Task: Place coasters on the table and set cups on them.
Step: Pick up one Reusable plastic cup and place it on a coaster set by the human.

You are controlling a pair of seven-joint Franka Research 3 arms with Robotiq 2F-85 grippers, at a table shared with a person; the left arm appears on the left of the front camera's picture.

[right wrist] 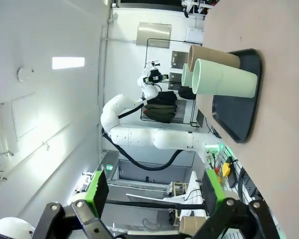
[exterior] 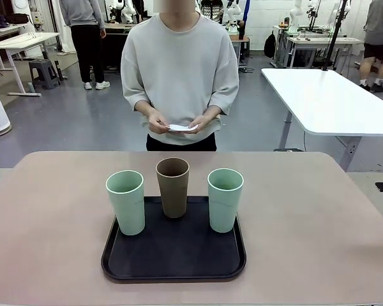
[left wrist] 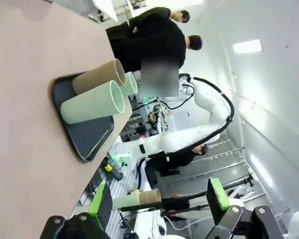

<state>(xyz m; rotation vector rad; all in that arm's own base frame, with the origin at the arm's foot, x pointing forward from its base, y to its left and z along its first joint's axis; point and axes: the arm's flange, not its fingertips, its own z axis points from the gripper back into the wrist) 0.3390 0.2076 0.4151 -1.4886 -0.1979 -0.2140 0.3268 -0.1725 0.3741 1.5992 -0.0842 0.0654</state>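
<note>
A black tray [exterior: 172, 268] with a raised rim and rounded corners lies on the matte beige table [exterior: 45, 223], towards the robot's side. Three cups stand upright on it, mouths up and long axes vertical. A mint cup [exterior: 126, 201] is at the tray's left edge, a brown cup [exterior: 173, 187] at the middle of its far edge, and a second mint cup [exterior: 225, 199] at its right edge. All three are tall, tapered, matte plastic without handles, and none touches another.

Beyond the tray's far side, past the table edge, stands a person in a pale grey sweatshirt [exterior: 179, 70]. The coasters [exterior: 180, 128] are thin white paper, held roughly flat between the person's right hand [exterior: 157, 120] and left hand [exterior: 202, 121]; how many there are cannot be told. A white-topped table [exterior: 332, 102] stands far off to the tray's right.

The left gripper [left wrist: 158, 199] hangs well apart from the tray, jaws spread wide with nothing between the green pads. From its side the near mint cup partly covers the brown one. The right gripper [right wrist: 155, 188] is likewise spread and empty, well apart from the tray.
</note>
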